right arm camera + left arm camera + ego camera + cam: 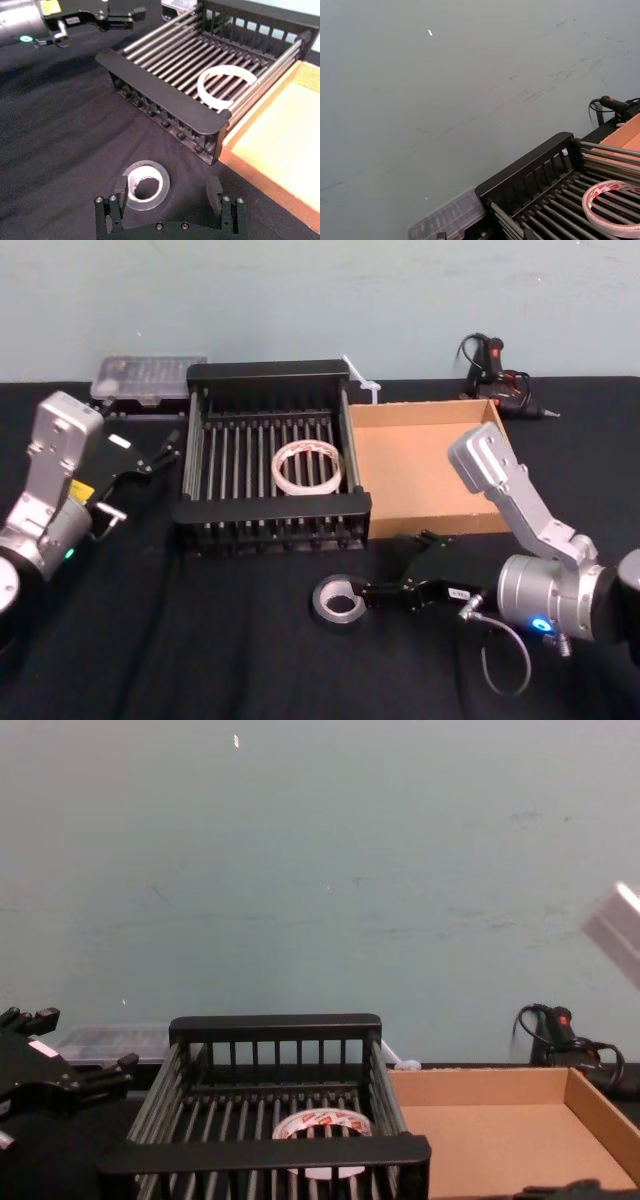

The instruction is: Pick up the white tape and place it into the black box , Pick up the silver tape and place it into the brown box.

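Note:
The white tape [310,489] lies flat on the bars inside the black box [270,508], towards its right side; it also shows in the chest view [320,1125] and both wrist views [605,210] [204,90]. The silver tape [322,598] rests on the black cloth just in front of the black box. My right gripper [390,568] is low beside it and open. In the right wrist view, the roll [150,170] sits next to one finger [120,187], partly within the gap. The brown box [420,475] stands right of the black box. My left gripper [165,452] hovers open off the black box's left side.
A clear plastic case [145,375] sits behind the black box on the left. A glue gun with its cable [500,375] lies at the back right, and a small white item [365,388] is behind the boxes. Black cloth covers the table [200,640].

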